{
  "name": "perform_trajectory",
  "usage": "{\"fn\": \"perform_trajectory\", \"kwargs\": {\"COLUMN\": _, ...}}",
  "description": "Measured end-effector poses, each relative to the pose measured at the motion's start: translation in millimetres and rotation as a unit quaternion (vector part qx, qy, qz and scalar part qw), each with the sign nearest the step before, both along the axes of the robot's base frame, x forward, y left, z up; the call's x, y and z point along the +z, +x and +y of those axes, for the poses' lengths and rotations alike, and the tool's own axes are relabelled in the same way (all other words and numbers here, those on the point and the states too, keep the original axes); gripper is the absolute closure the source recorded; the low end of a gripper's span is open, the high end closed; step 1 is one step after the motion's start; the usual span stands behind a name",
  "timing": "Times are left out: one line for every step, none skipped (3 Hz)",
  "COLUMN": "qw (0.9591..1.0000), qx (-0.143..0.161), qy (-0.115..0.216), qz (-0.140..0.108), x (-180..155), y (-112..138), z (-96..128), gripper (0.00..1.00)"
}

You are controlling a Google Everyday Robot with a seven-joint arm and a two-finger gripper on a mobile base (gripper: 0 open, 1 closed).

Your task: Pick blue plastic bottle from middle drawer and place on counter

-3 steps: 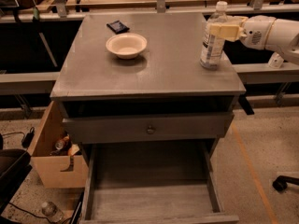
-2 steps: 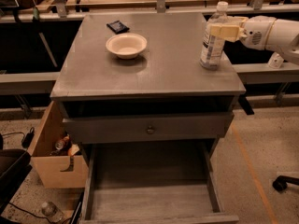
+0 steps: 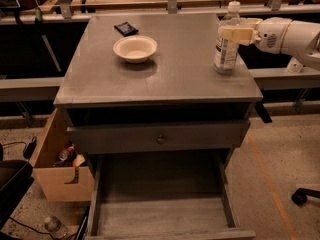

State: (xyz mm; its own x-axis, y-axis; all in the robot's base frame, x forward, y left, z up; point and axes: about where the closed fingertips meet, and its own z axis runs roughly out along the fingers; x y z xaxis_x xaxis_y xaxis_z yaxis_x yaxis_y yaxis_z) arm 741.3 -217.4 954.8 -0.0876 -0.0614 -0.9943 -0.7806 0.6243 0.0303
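The blue plastic bottle [image 3: 227,41], clear with a white cap and a pale label, stands upright on the counter [image 3: 165,69] near its right edge. My gripper [image 3: 234,33] reaches in from the right on a white arm, its cream fingers [image 3: 239,34] around the bottle's upper body. The middle drawer [image 3: 162,204] is pulled out below, and its plank floor holds nothing that I can see.
A cream bowl [image 3: 135,48] and a small dark packet [image 3: 126,28] sit on the counter's far left part. A closed drawer front with a small knob [image 3: 160,139] is above the open drawer. A cardboard box [image 3: 59,164] with items stands on the floor at left.
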Motion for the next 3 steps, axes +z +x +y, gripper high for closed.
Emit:
{"fn": "perform_trajectory", "kwargs": {"qw": 1.0000, "qx": 0.002, "qy": 0.000, "qz": 0.000, "x": -0.5, "y": 0.7, "z": 3.1, "gripper": 0.04}}
{"fn": "perform_trajectory", "kwargs": {"qw": 1.0000, "qx": 0.004, "qy": 0.001, "qz": 0.001, "x": -0.8, "y": 1.2, "z": 5.1, "gripper": 0.00}}
{"fn": "perform_trajectory", "kwargs": {"qw": 1.0000, "qx": 0.004, "qy": 0.001, "qz": 0.001, "x": -0.8, "y": 1.2, "z": 5.2, "gripper": 0.00}}
